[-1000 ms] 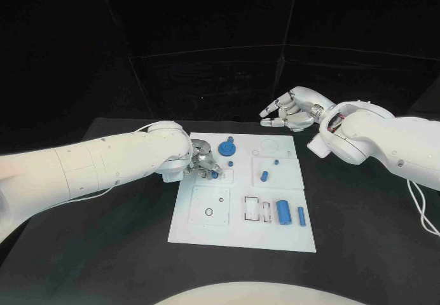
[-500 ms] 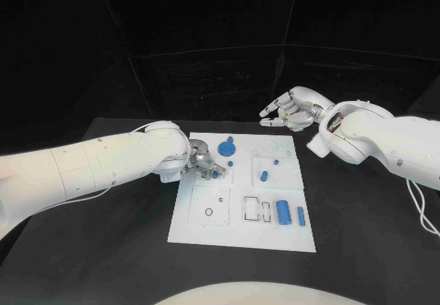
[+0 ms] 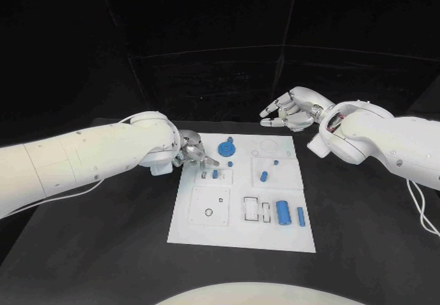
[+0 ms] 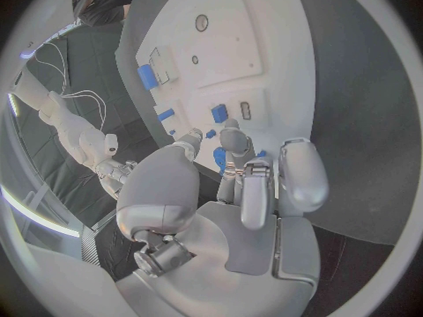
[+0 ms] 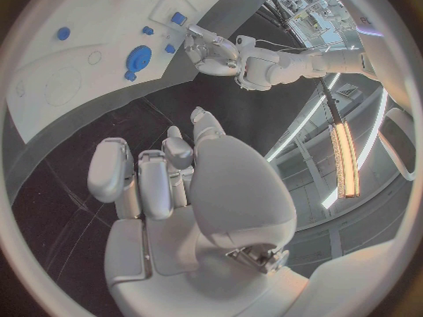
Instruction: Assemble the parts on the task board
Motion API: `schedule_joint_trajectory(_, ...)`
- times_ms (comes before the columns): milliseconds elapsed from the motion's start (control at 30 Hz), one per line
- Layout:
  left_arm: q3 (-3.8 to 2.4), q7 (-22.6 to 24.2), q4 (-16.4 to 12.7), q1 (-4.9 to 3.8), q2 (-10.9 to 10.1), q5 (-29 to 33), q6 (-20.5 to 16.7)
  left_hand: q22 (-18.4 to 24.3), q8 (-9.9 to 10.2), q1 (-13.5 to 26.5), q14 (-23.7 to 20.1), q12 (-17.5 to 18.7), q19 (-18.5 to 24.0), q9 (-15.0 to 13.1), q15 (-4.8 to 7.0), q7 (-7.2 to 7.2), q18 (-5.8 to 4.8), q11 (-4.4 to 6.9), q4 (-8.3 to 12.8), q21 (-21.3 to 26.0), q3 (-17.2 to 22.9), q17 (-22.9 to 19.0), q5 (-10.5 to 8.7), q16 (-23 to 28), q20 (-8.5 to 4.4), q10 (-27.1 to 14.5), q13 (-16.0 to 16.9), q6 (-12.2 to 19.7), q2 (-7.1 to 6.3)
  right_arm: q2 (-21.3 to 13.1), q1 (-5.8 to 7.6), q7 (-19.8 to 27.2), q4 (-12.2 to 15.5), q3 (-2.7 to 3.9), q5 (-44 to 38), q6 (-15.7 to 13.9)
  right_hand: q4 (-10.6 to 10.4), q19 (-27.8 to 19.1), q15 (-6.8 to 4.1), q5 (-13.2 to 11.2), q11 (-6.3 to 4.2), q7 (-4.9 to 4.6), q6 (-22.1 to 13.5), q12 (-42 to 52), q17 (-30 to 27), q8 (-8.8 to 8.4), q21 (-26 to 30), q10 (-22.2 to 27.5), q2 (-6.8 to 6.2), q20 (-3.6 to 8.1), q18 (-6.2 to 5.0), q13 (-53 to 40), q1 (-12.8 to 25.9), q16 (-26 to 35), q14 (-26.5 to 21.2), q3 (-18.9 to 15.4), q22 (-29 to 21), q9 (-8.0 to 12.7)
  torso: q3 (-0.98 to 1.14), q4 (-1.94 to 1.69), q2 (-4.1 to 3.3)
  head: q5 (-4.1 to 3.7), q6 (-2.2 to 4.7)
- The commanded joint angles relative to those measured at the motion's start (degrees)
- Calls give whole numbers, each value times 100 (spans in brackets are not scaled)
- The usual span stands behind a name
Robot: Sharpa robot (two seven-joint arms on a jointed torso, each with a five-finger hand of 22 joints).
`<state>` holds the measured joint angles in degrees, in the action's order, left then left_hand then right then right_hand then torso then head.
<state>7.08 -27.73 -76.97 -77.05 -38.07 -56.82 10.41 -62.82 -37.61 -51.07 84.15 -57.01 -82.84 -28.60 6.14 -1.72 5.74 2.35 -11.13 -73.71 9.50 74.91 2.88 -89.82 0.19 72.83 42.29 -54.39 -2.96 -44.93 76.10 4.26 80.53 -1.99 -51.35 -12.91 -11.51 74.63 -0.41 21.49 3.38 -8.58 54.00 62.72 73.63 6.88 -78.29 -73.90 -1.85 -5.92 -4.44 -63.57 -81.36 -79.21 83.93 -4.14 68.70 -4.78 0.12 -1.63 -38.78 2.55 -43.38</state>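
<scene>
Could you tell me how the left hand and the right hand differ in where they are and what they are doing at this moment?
The left hand is low over the white board's left edge, beside a small blue piece; the right hand hangs beyond the board's far edge, away from every piece. The left hand's fingers point down toward the board; the right hand's are spread loosely in the air. Both are silver hands on white arms, and neither plainly holds anything.
</scene>
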Motion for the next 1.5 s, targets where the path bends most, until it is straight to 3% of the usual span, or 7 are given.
schedule_joint_trajectory(33,-49,-66,109,-139,-40,38,488,47,-158,-99,571,10,51,-163,-23,-4,-53,-2,-70,49,-205,1450,-14,11,3,-77,-36,146,38,-6,12,11,-11,4,-17,-21,-12,2,-36,-35,6,4,21,-36,-21,23,42,-24,23,27,-46,3,23,43,240,-39,-16,9,5,-6,2,-3,16)
schedule_joint_trajectory(267,-90,-79,722,-332,112,74,899,80,-338,-207,567,-53,75,-364,-28,-4,-42,-6,-210,80,-509,1433,-16,20,7,-119,-17,313,167,3,12,10,-17,3,-18,-14,-12,1,-36,-34,5,4,20,-39,-24,23,43,-22,24,27,-46,5,22,45,240,-38,-18,9,6,22,-12,21,38)
schedule_joint_trajectory(567,-98,-76,1385,-380,436,27,1015,79,-409,-275,567,-84,79,-448,-27,-2,-40,-5,-285,86,-682,1432,-16,20,8,-135,-10,377,221,6,12,10,-16,3,-27,-17,-7,0,-37,-22,4,5,17,-39,-25,23,46,-23,33,28,-47,7,13,48,239,-35,-21,11,-2,32,-31,34,48)
schedule_joint_trajectory(1000,-83,26,2119,-278,1000,-82,889,131,-384,-482,560,-61,105,-480,-51,-40,-31,-37,-296,127,-824,1402,-12,35,23,-214,-79,524,336,47,12,20,-30,3,-30,-9,1,-1,-38,1,4,5,14,-44,-30,24,49,-19,42,28,-47,13,1,53,239,-31,-23,12,-5,39,-21,55,20)
schedule_joint_trajectory(1267,-82,65,2361,-212,1173,-179,988,120,-374,-517,561,-52,105,-479,-59,-51,-33,-46,-294,123,-869,1407,-13,33,30,-241,-101,549,333,70,12,23,-40,3,-30,-2,5,-5,-38,17,3,4,13,-49,-41,24,54,-16,48,29,-49,18,-5,62,236,-28,-30,13,-3,43,-26,49,20)
schedule_joint_trajectory(1400,-82,66,2458,-178,1235,-193,1038,124,-363,-543,561,-52,108,-476,-64,-60,-32,-53,-291,126,-896,1408,-13,32,35,-254,-105,568,334,78,12,25,-43,3,-30,0,8,-22,-38,26,3,4,13,-71,-68,25,69,-3,50,29,-54,40,-9,82,230,-27,-54,14,6,22,-15,43,13)
schedule_joint_trajectory(1500,-82,62,2494,-164,1259,-214,1058,129,-356,-560,561,-56,111,-474,-68,-64,-31,-57,-288,130,-912,1408,-13,32,38,-261,-104,578,337,83,12,26,-45,3,-30,3,8,-22,-38,26,3,4,13,-71,-68,25,69,-3,50,29,-54,40,-9,82,230,-27,-54,14,-1,21,-17,49,9)
